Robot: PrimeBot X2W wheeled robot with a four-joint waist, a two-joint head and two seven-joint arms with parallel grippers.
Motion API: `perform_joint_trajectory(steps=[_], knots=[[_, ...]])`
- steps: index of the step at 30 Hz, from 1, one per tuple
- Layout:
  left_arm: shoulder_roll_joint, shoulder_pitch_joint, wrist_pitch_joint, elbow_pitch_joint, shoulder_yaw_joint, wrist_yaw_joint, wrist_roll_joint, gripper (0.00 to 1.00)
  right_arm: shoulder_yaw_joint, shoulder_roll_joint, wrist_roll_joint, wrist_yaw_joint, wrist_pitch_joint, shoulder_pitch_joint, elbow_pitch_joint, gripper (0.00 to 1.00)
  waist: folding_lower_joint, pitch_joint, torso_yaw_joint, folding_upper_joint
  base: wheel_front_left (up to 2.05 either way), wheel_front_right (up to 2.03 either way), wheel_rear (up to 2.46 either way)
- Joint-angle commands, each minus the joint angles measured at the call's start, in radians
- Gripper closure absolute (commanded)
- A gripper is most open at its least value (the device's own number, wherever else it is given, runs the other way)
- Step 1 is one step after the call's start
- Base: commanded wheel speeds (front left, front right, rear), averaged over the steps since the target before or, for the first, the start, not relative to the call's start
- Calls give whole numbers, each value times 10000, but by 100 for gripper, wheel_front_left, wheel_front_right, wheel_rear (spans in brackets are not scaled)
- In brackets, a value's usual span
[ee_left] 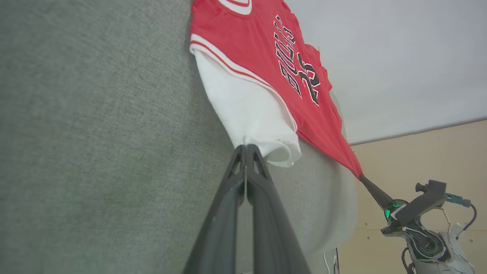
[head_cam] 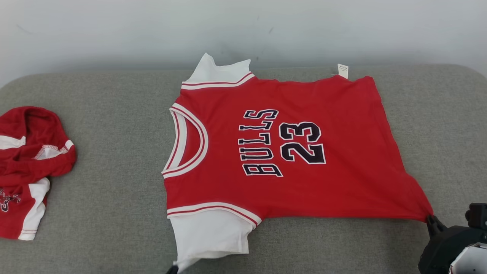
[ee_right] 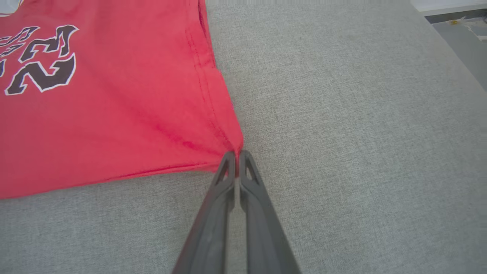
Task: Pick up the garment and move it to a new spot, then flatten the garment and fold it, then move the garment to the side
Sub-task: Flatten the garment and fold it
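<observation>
Across the middle of the cushion (head_cam: 114,198), in the head view, the jersey (head_cam: 312,182) lay spread flat, neck toward the left edge, where a second garment (head_cam: 30,167) sat bunched. The right gripper (head_cam: 431,219) pinched its hem corner near the front edge. From the left wrist, the left gripper (ee_left: 246,147) was clamped on the white sleeve (ee_left: 247,110). From the right wrist, the closed fingers (ee_right: 218,205) held the red corner, cloth pulled taut.

"BULLS 23" — on red jersey (head_cam: 296,152)
</observation>
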Motion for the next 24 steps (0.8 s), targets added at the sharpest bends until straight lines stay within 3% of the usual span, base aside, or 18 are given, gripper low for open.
perform_joint_trajectory(steps=[1, 10, 17, 24], knots=[[144, 259, 145, -152, 28, 62, -156, 100, -81, 58, -128, 5, -43, 142, -51, 100, 0, 29, -3, 0, 0, 0, 0], [607, 740, 1136, -1061, -93, 780, -584, 100, -258, 193, -355, 5, -180, -36, -15, 100, 0, 129, 50, 0, 0, 0, 0], [268, -116, 352, -1419, 297, 368, -249, 100, -358, 287, 131, 5, -626, -364, -165, 100, 0, 120, 94, 0, 0, 0, 0], [-323, -2395, -396, -104, 45, 139, 1048, 100, -283, 336, 480, 5, -1132, -1205, -48, 100, 0, 372, 64, 0, 0, 0, 0]])
